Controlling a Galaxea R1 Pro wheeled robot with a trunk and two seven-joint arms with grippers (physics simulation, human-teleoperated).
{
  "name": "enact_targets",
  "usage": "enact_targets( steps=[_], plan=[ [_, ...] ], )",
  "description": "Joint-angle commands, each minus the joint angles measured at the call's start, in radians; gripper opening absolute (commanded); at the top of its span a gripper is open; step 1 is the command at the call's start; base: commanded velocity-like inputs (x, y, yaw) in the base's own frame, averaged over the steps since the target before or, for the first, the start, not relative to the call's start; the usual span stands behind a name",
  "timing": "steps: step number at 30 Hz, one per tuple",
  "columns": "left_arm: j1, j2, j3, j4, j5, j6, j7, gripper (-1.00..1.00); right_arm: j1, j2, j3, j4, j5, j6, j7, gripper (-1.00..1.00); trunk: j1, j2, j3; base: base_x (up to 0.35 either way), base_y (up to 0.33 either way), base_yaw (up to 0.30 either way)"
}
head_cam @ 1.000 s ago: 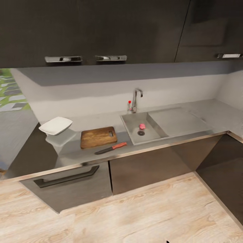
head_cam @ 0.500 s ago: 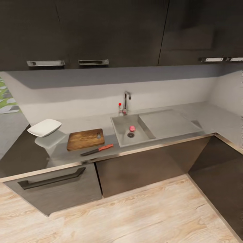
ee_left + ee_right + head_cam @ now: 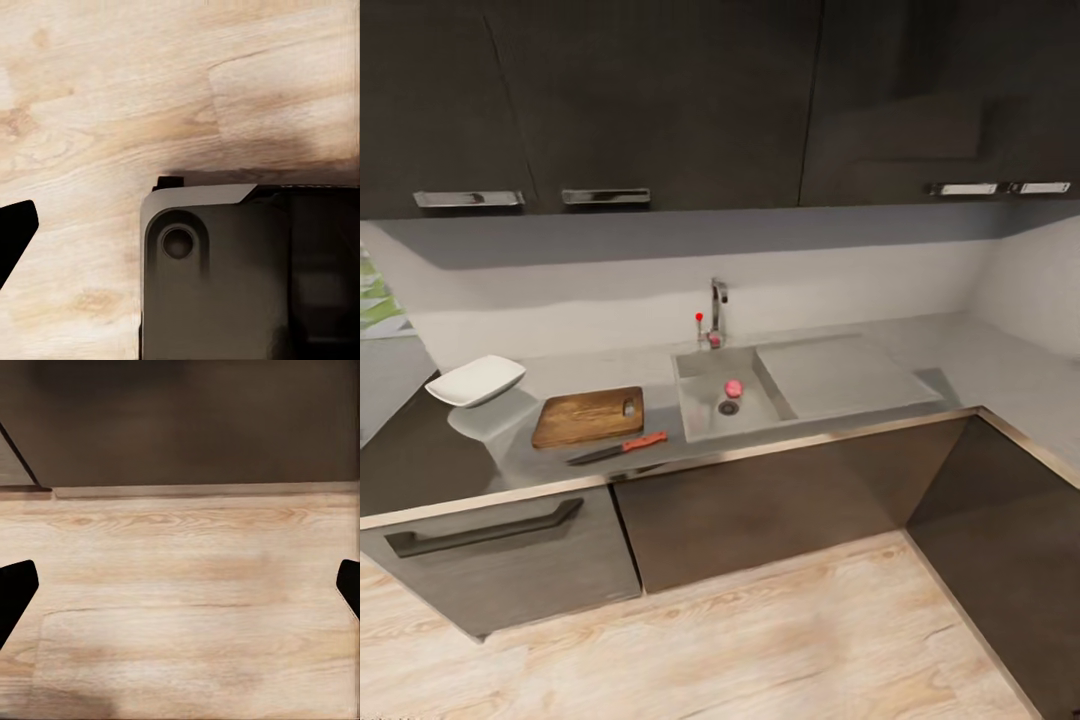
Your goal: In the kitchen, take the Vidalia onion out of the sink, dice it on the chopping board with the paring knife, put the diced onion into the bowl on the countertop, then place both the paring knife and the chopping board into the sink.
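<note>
In the head view, the pink Vidalia onion [image 3: 733, 388] lies in the sink [image 3: 700, 420] basin beside the round drain. To the left of the sink, the brown chopping board [image 3: 588, 416] rests flat on the grey countertop [image 3: 650, 372]. In front of the board lies the red-handled paring knife [image 3: 618, 449], near the counter edge. The white bowl [image 3: 476, 380] stands at the counter's left end. My right gripper [image 3: 180, 589] hangs open over the wooden floor, holding nothing. A black fingertip [image 3: 15, 234] of my left gripper [image 3: 180, 232] sits wide to one side, above the floor and my own base.
A chrome tap [image 3: 717, 310] with a red knob stands behind the basin, and a flat drainboard [image 3: 840, 372] lies to its right. Dark upper cabinets [image 3: 660, 100] hang above. A drawer with a black bar handle [image 3: 485, 528] sits under the counter. Wooden floor [image 3: 760, 640] separates me from the cabinets.
The whole head view has shifted, with counter, sink and board sliding left in the picture; the camera moved. The onion, board, knife and bowl keep their places on the counter.
</note>
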Motion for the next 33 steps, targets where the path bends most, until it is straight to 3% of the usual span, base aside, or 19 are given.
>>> enact_targets(
  steps=[1, 33],
  plan=[
    [0.000, 0.000, 0.000, -0.001, 0.000, -0.002, 0.000, 1.00, 0.000, 0.000, -0.001, -0.001, 0.009, 0.000, -0.004, 1.00, 0.001, -0.002, 0.000, 0.090, -0.304, 0.135],
    [0.000, 0.000, 0.000, -0.001, 0.000, -0.001, 0.000, 1.00, 0.001, 0.000, 0.001, 0.001, 0.010, 0.000, -0.003, 1.00, 0.001, -0.002, 0.046, 0.101, -0.304, 0.184]
  ],
)
